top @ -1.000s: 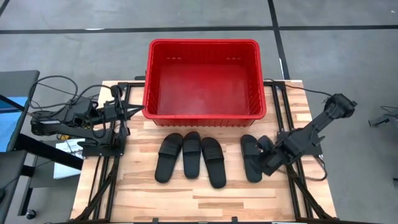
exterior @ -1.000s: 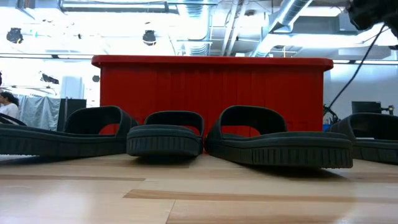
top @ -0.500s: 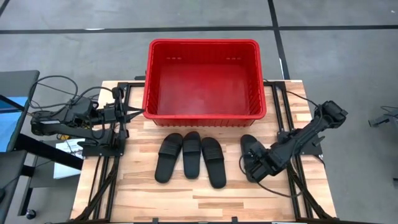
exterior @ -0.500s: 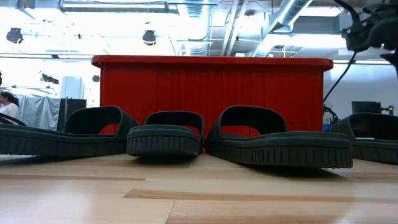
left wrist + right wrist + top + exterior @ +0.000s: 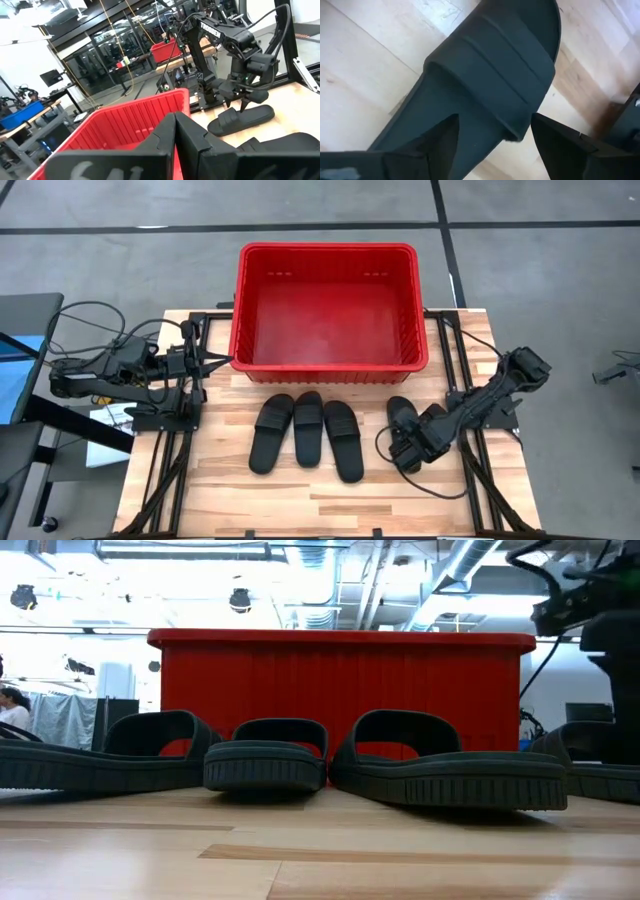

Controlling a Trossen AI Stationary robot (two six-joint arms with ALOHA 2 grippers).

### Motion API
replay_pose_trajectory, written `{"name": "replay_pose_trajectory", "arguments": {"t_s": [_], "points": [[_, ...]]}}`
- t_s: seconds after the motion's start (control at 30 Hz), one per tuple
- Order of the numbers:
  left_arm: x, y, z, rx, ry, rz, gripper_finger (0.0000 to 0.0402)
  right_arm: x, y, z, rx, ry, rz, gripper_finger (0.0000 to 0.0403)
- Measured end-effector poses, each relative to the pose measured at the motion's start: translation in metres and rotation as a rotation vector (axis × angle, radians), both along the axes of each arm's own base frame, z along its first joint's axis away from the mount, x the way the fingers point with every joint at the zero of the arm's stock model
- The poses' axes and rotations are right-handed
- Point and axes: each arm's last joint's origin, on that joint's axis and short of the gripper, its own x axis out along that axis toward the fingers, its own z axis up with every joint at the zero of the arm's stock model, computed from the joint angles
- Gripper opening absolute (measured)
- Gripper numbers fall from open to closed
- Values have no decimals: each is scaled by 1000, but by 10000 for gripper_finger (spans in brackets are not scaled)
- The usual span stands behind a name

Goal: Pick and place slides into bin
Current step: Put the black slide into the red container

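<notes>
Your right hand (image 5: 492, 145) is hovering open over the lone slide (image 5: 402, 423) — its strap lying just below and between the fingers. Be lowering squarely, straddling the strap, then closing — the red bin (image 5: 327, 252) is waiting beyond it.

Even, soft overhead light on the worktop (image 5: 300, 490); faint shadows; low view blown out by bright ceiling lamps along the frame's top; wrist views blurred at the bottom.

The basket (image 5: 328, 308) stands open on top; three sandals (image 5: 305, 432) crowd together, bare surface (image 5: 300, 500) lies before them.
</notes>
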Motion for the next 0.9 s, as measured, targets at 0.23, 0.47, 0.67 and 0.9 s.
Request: {"name": "replay_pose_trajectory", "arguments": {"t_s": [0.23,0.47,0.67,0.9], "points": [[0,0,0,-11,-2,7,0,9,-6,-13,-21,97,92,240],[0,1,0,-25,-4,26,0,16,-11,-27,-60,169,108,240],[0,1,0,-53,-9,34,0,21,-12,-42,-104,223,100,224],[0,1,0,-53,-9,34,0,28,-10,-43,-114,242,95,50]]}}
